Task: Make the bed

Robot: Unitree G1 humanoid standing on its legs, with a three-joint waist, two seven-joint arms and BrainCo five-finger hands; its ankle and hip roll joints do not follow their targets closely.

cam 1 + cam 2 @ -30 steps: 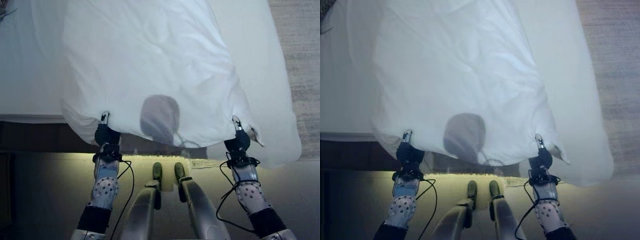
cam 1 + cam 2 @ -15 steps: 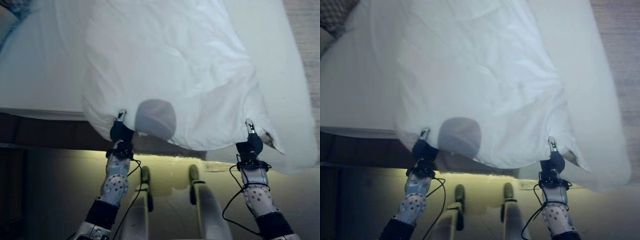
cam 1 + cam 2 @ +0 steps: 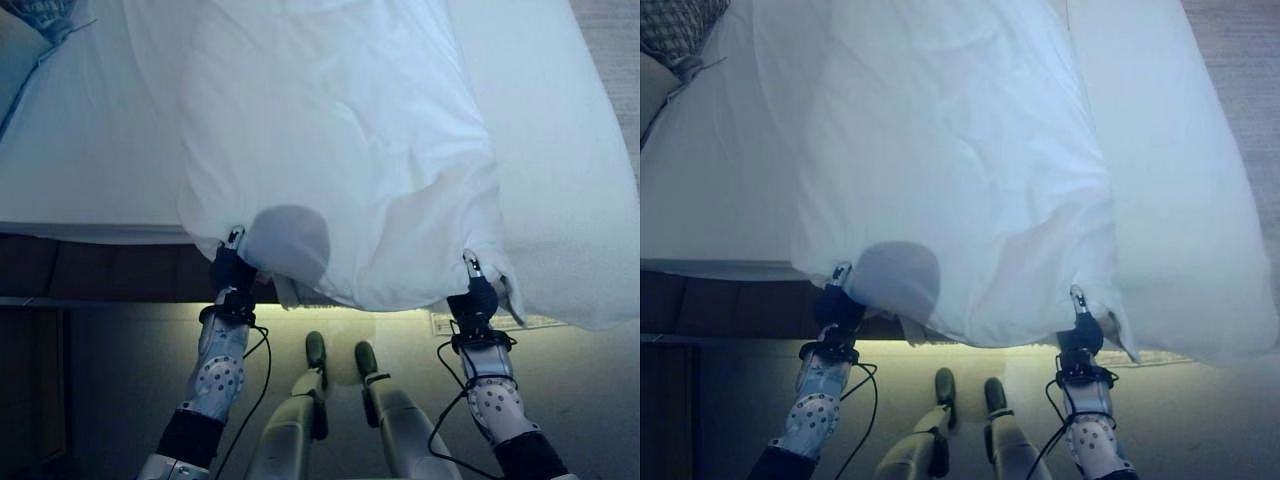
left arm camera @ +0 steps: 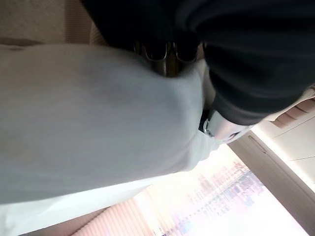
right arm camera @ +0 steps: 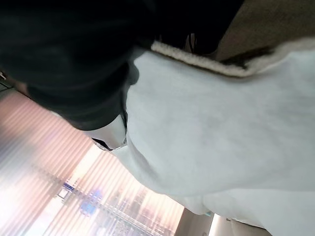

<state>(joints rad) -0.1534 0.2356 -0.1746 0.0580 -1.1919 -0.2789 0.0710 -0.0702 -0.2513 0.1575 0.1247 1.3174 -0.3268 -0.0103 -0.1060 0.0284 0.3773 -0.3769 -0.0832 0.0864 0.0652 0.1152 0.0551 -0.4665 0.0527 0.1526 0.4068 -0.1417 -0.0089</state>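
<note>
Meanwhile, at the near edge of the bed [image 3: 90,180], the left hand [image 3: 231,265] pinches one lower corner of a white duvet [image 3: 340,150], fingers [image 4: 162,56] curled into the cloth. The duvet lies spread over the mattress, its hem hanging past the edge. At the far right, the right hand [image 3: 476,295] grips the other corner. A patterned pillow [image 3: 675,30] sits at the bed's upper left.

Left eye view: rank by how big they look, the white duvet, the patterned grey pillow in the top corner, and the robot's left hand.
1. The white duvet, by far the largest, draped across the bed.
2 and 3. The robot's left hand, gripping the duvet's edge, and the patterned grey pillow, cut off by the frame. They look about alike, so I won't rank them.
</note>
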